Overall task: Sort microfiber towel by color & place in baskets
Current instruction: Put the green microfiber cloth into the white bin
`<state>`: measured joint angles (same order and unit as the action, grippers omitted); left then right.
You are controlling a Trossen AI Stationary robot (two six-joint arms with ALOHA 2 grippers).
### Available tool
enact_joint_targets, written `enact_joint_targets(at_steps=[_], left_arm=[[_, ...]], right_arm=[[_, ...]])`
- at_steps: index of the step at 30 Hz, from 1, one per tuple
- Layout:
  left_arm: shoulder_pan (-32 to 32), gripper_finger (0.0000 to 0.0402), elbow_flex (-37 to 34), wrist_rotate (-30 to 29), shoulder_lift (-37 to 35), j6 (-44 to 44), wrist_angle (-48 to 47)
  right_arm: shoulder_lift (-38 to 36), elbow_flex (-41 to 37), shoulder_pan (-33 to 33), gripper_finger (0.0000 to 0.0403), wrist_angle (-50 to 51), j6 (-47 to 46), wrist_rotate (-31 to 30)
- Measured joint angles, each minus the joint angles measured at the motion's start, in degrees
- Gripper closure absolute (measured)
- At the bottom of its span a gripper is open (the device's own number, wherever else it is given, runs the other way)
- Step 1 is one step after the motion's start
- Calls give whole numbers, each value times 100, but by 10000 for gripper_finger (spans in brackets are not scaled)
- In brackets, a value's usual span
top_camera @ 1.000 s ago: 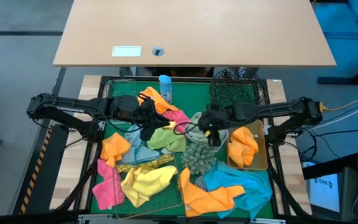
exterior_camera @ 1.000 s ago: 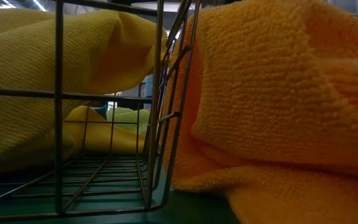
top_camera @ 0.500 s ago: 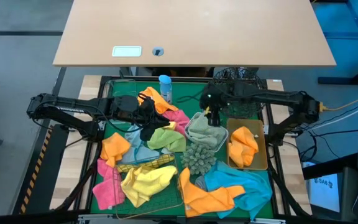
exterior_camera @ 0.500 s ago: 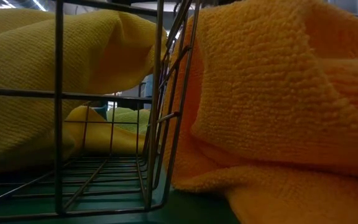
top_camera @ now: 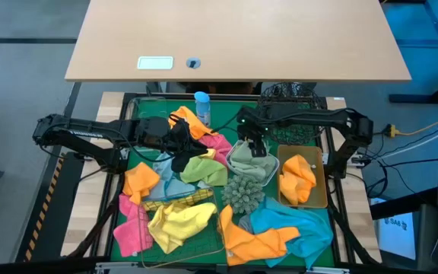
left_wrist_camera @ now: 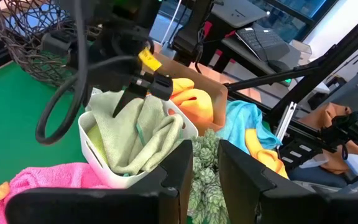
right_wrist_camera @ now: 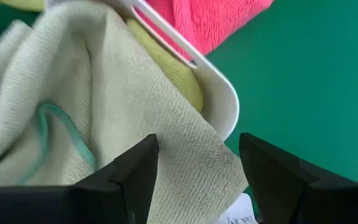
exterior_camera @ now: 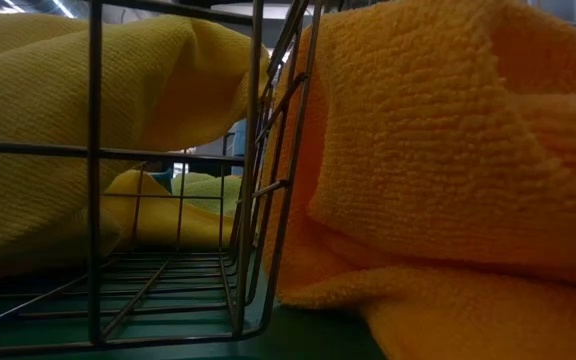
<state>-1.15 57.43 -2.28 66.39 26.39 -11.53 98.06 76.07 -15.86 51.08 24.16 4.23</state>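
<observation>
High view: a green mat (top_camera: 147, 129) is seen at frame centre, covered with loose microfiber towels. The right tool (top_camera: 254, 147) is placed just above centre, over the white rectangular plastic tray (top_camera: 243, 144), which holds a pale sage-green towel (top_camera: 251, 164). The tan rectangular tray (top_camera: 283, 154) is seen right of centre with an orange towel (top_camera: 299, 177) in it. The round black wire-mesh basket (top_camera: 287, 110) is found upper right of the mat. The square gold wire basket (top_camera: 175, 202) lies lower left of centre, with a yellow towel (top_camera: 179, 221) on it. The left tool (top_camera: 181, 138) is held left of centre, over a pink towel (top_camera: 215, 143) and a lime towel (top_camera: 204, 169). A blue spray bottle (top_camera: 201, 106) and a spiky green ball (top_camera: 242, 194) are also on the mat.

Low view: gold basket wires (exterior_camera: 248, 170) fill the left half, the yellow towel (exterior_camera: 48, 130) draped behind them; an orange towel (exterior_camera: 448, 170) fills the right half.

Left wrist view: the left tool (left_wrist_camera: 205, 171) is seen at bottom centre, fingers narrowly parted, nothing between them. The white tray (left_wrist_camera: 101, 165) with the sage towel (left_wrist_camera: 135, 134) is at centre, the right tool (left_wrist_camera: 132, 96) just above it; whether the right tool is touching the cloth cannot be told.

Right wrist view: the right tool (right_wrist_camera: 194, 171) is spread wide, empty, directly over the sage towel (right_wrist_camera: 55, 112) and the white tray rim (right_wrist_camera: 219, 93).
</observation>
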Motion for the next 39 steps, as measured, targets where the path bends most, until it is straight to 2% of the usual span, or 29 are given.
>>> enact_joint_targets(at_steps=[7, 10, 25, 27, 33, 39], left_arm=[[0, 329, 0, 0, -2, 0, -2], [-1, 329, 0, 0, 0, 0, -2], [-2, 329, 0, 0, -1, 2, -2], [0, 329, 0, 0, 0, 0, -2], [-1, 329, 0, 0, 0, 2, -1], [-1, 329, 0, 0, 0, 4, -2]], right_arm=[[92, 0, 5, 179, 204, 26, 94], [92, 0, 7, 193, 299, 27, 94], [88, 6, 9, 390, 476, -47, 94], [88, 120, 9, 395, 669, -127, 100], [80, 796, 19, 376, 1171, -454, 143], [77, 1345, 272, 397, 1345, -917, 579]])
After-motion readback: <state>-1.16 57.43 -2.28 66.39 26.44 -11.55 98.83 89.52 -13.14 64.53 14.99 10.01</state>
